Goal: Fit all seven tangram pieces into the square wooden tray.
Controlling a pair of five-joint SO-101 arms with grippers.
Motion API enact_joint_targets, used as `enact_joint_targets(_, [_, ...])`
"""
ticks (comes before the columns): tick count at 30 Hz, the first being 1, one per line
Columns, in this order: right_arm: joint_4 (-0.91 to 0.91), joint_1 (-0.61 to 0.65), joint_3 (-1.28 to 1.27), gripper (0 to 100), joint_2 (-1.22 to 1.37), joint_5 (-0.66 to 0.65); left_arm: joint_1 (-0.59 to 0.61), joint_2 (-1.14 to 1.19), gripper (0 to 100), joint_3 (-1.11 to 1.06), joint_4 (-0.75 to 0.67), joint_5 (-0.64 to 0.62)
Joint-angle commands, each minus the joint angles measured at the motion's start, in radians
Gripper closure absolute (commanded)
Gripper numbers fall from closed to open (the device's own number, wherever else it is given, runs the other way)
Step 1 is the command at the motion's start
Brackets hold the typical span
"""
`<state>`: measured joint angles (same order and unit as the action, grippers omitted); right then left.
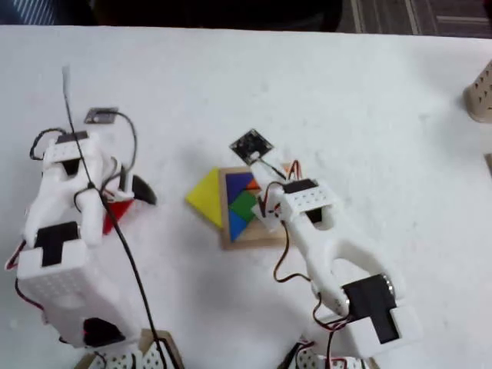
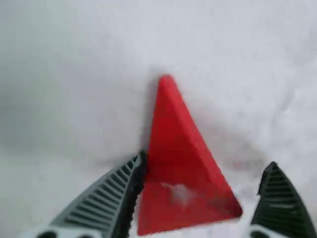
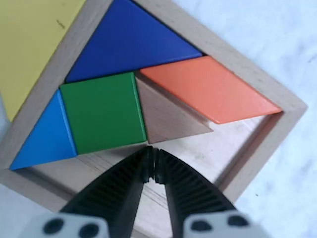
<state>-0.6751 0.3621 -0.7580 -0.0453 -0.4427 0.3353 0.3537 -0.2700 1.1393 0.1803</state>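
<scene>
The red triangle [image 2: 183, 168] lies flat on the white table, and my left gripper [image 2: 205, 161] stands open around it; one finger [image 2: 124, 191] touches its edge, the other is apart. In the high view that triangle [image 1: 117, 209] is far left of the wooden tray [image 1: 254, 241]. My right gripper [image 3: 153, 161] is shut and empty, low over the tray's bare floor [image 3: 218, 148]. In the tray lie a large blue triangle [image 3: 129, 44], an orange parallelogram [image 3: 208, 87], a green square [image 3: 104, 111], a small blue triangle [image 3: 44, 136] and a wood-coloured triangle [image 3: 166, 116]. A yellow triangle [image 1: 206, 196] lies against the tray's outer left edge.
A wooden object [image 1: 480, 96] stands at the table's right edge. A small dark board [image 1: 101, 115] with cables is mounted on the left arm. The far half of the table is open white surface.
</scene>
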Motion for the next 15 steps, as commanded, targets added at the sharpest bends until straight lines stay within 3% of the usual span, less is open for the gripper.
enact_joint_targets(1, [0.007,0.015,0.026,98.1,0.001,-0.011,0.008,0.008,63,-0.029,-0.023,0.008])
enact_joint_targets(11, [0.007,0.012,0.026,98.1,0.001,-0.011,0.005,0.008,64,-0.035,-0.028,0.002])
enact_joint_targets(15, [0.007,0.010,0.026,98.1,0.001,-0.011,0.002,0.007,76,-0.035,-0.032,0.009])
